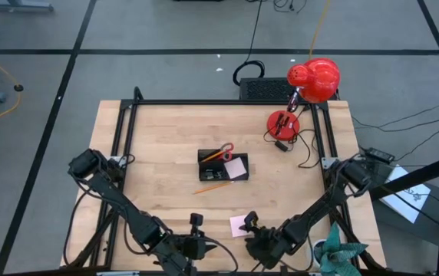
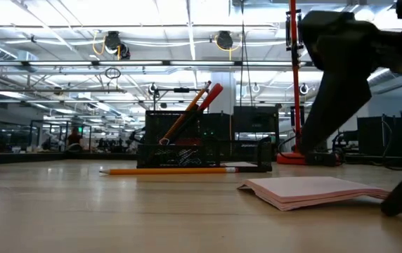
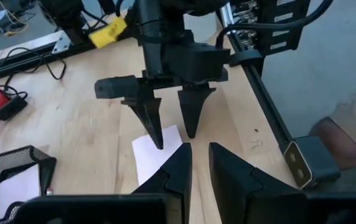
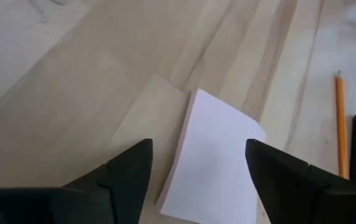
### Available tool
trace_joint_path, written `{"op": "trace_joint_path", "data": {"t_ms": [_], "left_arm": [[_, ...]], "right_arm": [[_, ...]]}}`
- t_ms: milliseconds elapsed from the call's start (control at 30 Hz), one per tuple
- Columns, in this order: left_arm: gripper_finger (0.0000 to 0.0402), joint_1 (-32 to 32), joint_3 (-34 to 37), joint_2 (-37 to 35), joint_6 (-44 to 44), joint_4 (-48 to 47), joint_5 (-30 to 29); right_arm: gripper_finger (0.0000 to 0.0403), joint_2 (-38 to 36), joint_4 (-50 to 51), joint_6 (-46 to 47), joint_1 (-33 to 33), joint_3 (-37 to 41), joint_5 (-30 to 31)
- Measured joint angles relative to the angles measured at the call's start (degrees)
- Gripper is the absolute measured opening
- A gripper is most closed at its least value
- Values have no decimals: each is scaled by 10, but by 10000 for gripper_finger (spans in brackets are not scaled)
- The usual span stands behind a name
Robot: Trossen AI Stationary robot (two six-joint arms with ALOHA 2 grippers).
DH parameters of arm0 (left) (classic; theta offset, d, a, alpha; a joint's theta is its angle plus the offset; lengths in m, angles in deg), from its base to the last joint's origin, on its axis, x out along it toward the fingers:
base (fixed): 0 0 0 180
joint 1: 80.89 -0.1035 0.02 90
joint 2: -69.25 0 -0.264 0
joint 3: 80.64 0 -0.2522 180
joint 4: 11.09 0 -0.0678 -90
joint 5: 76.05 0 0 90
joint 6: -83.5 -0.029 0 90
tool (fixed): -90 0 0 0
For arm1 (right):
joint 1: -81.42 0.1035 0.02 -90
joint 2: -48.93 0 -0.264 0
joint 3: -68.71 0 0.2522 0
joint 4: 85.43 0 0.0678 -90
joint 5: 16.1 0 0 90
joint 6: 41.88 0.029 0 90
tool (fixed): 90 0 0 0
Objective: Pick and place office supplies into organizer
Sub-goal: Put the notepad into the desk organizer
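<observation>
A pale pink sticky-note pad [image 1: 239, 225] lies flat on the table near its front edge. My right gripper [image 4: 203, 168] is open wide just above it, one finger on either side of the pad [image 4: 218, 155], pointing slantwise down. My left gripper [image 3: 198, 163] hovers a little to the left of the pad, its fingers a narrow gap apart with nothing between them. The black organizer [image 1: 213, 170] sits mid-table and holds red-handled scissors [image 1: 223, 151] and another pink pad [image 1: 236, 168]. An orange pencil [image 1: 213, 186] lies on the wood in front of it.
A red lamp [image 1: 313, 79] with a round base [image 1: 283, 123] and its cable stand at the far right. A green plant-like object [image 1: 338, 257] sits at the near right corner. A black frame rail [image 1: 323, 130] borders the tabletop.
</observation>
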Motion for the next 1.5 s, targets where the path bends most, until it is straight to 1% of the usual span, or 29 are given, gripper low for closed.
{"op": "trace_joint_path", "data": {"t_ms": [100,200,400,533,600,700,733,800,967,1200,1367,1500], "left_arm": [[63,0,0,0,1,-4,0],[63,0,0,0,2,-6,0],[63,0,0,0,5,-7,1],[63,0,0,0,8,-7,13],[62,0,0,0,8,-7,15],[63,0,0,0,9,-7,15],[63,0,0,0,10,-7,15],[63,0,0,0,11,-7,15],[63,0,0,0,20,-7,16],[63,0,0,0,28,-7,16],[63,0,0,0,28,-7,16],[63,0,0,0,28,-7,16]], "right_arm": [[241,9,11,15,-6,-3,13],[222,11,24,22,-13,-3,13],[164,11,45,17,-25,-3,7],[114,12,54,-2,-27,-2,0],[82,12,57,-14,-27,-2,-1],[24,13,59,-26,-27,-1,-1],[13,13,61,-28,-27,-1,-1],[8,14,62,-27,-27,0,16],[3,10,73,-47,-19,1,102],[1,-28,76,-71,4,-24,172],[1,-60,78,-57,7,-27,259],[1,-75,110,-23,-15,-28,307]]}}
